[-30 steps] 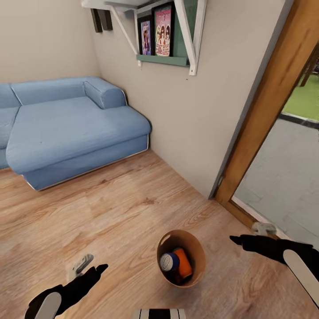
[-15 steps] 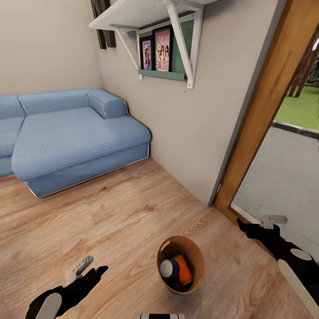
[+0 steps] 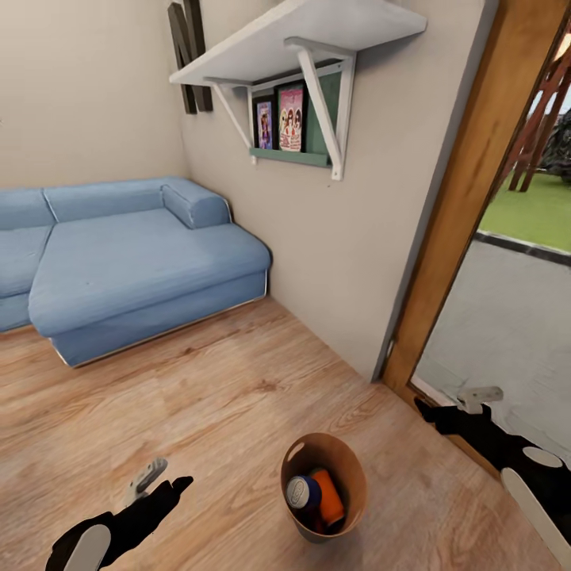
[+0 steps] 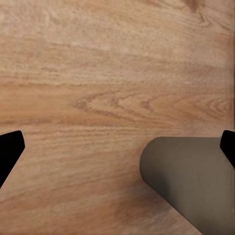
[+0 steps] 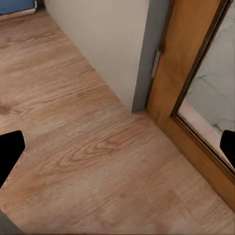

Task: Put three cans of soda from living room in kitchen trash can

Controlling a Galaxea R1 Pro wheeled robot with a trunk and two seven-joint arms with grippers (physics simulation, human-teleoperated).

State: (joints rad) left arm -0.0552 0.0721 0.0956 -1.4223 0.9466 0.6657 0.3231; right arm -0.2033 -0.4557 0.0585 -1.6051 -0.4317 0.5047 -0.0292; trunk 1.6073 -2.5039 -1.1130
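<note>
Left gripper: fingers spread wide, nothing between them, low over the wood floor.
Right gripper: open as well, empty, beside the wooden door frame.
Tash can: standing on the floor between the two grippers, nearer the robot's front; its dark grey side lies just off the left fingertips.
Cans of soda: a blue can with silver top and an orange can lie inside the bin, touching; a third I cannot make out.
Beyond the left gripper: light blue sofa.
Above, on the wall: white shelf, framed pictures.
</note>
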